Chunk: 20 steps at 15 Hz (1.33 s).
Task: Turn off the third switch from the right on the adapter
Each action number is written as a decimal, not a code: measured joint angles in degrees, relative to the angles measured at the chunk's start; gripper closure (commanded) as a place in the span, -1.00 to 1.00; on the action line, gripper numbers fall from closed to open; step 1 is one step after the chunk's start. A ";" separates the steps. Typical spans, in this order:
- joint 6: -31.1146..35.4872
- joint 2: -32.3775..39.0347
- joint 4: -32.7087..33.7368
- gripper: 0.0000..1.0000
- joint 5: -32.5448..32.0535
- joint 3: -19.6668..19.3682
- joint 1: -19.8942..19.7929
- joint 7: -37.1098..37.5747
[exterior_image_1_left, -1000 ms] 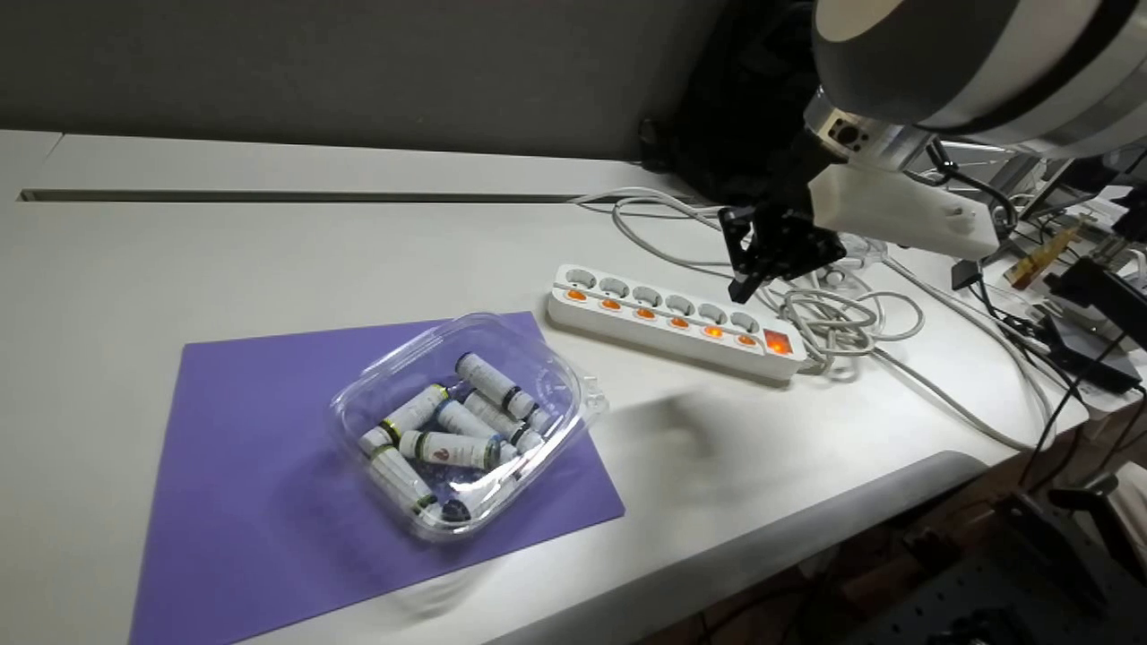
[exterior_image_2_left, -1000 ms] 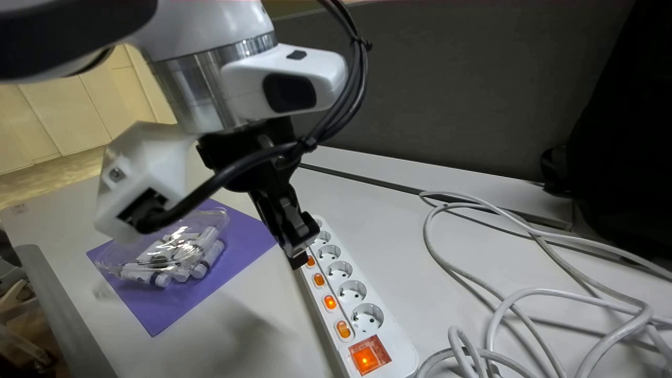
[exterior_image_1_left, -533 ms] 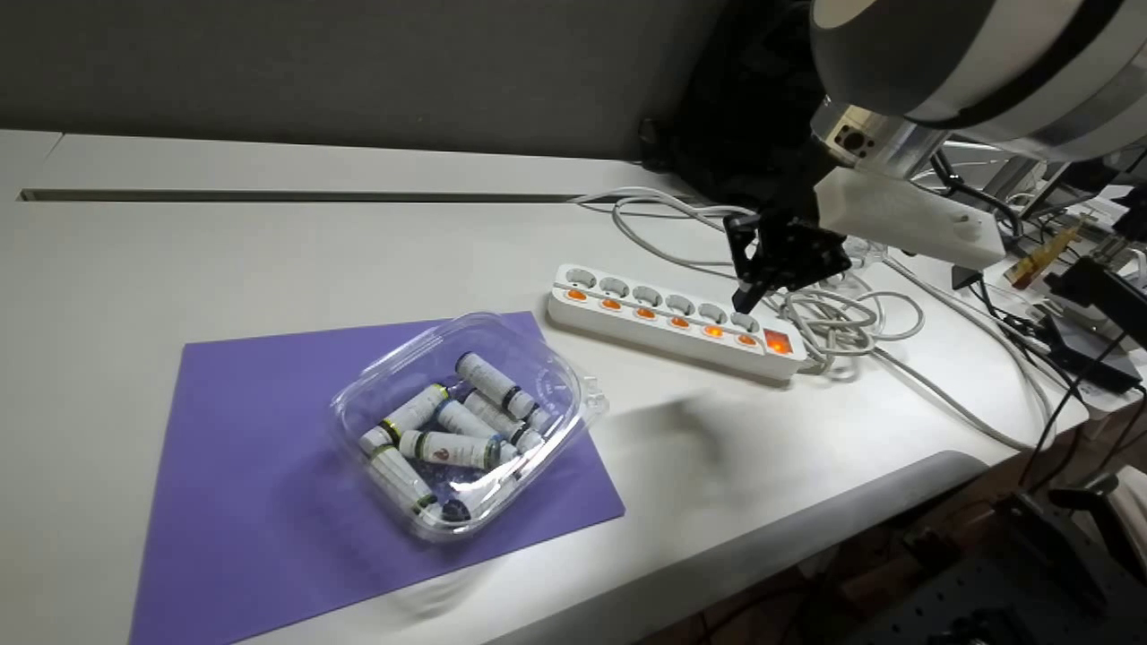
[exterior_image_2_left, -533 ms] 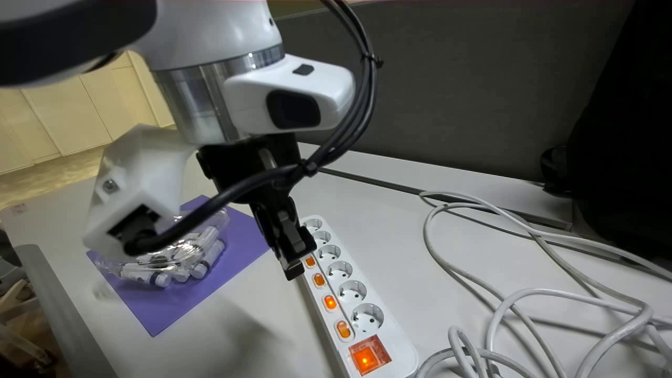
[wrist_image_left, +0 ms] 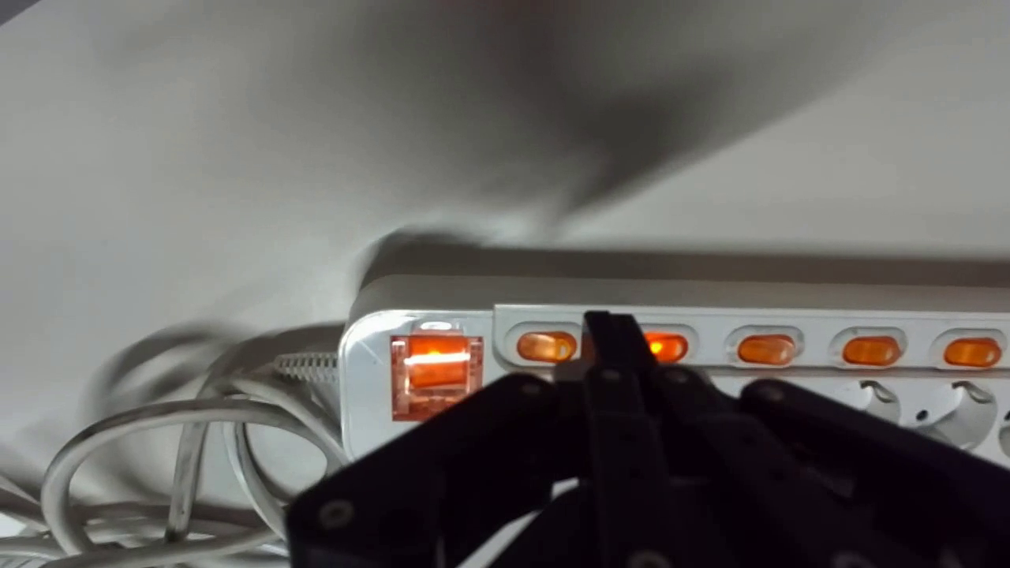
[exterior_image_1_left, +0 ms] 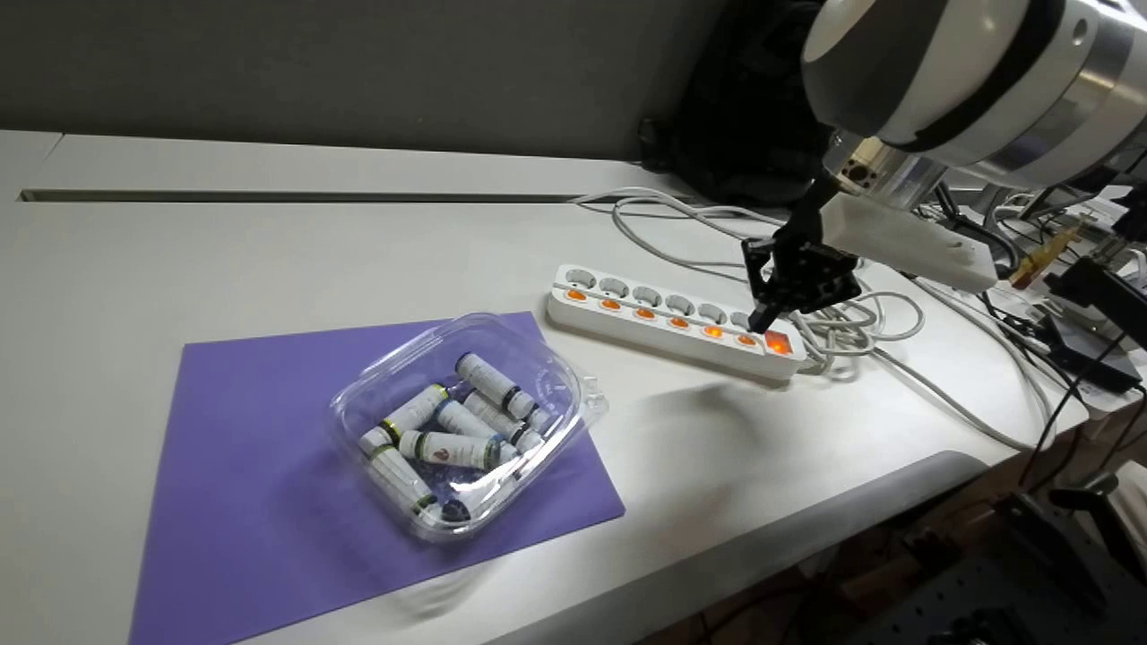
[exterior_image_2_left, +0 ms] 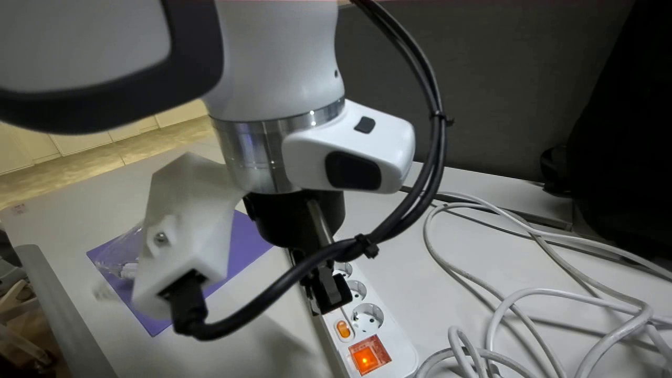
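Wrist view: here are the fingers (wrist_image_left: 619,343), clenched tight together, tips right over the adapter (wrist_image_left: 712,341), contact impossible to tell; a lit switch (wrist_image_left: 671,347) peeks out just right of them; cords (wrist_image_left: 201,410) loop to their left.

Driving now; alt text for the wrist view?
Shut black jointed hand partly covers a glowing orange oval switch on a long white plastic power strip. A lit rectangular orange switch lies further left; looped pale cords, lower left.
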 measured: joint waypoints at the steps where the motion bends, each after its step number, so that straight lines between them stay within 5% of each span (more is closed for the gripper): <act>1: 0.00 1.22 0.91 1.00 0.08 0.00 -0.29 -0.01; 20: 0.80 6.60 6.12 1.00 0.30 4.58 -2.43 -1.17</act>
